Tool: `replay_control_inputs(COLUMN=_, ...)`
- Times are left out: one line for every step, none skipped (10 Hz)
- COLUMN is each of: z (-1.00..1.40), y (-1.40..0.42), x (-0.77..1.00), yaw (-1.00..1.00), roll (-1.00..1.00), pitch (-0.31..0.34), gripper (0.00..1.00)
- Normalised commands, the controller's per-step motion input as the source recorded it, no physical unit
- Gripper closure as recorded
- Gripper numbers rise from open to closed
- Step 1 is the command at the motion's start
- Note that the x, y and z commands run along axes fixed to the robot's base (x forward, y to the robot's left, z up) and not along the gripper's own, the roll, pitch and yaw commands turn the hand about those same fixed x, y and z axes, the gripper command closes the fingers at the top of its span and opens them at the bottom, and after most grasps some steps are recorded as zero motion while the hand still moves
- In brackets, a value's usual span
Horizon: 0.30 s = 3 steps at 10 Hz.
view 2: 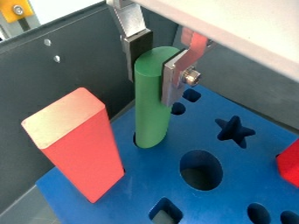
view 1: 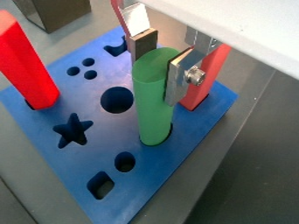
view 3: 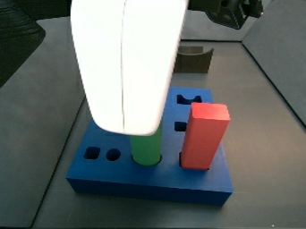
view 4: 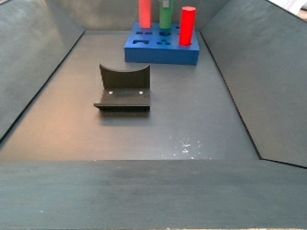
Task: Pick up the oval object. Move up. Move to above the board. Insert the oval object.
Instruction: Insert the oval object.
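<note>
No writing appears legible on anything in view.

The oval object [view 1: 151, 98] stood upright in a hole of the board [view 1: 176, 171], between the fingers [view 1: 177, 77] of the gripper [view 1: 159, 59]. In a side view, the square block [view 3: 205, 134] stood on the board at nine o'clock of the oval object; the fixture [view 4: 122, 88] lay well apart at seven o'clock

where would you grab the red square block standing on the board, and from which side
Grip the red square block by its upper part, on two opposite flat faces, coming from above: it stands upright in the board, lower end sunk. The gripper is at the oval object, jaws astride its top.
</note>
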Motion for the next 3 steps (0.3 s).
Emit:
replay_control_inputs(z=0.0, y=0.0, x=0.0, yaw=0.0, roll=0.03, pitch=0.0, gripper=1.0)
replay_control_inputs(z=-0.01, y=0.0, x=-0.04, yaw=-0.07, roll=0.05, pitch=0.0, gripper=1.0)
replay_control_inputs(z=0.0, y=0.0, x=0.0, yaw=0.0, roll=0.0, pitch=0.0, gripper=1.0)
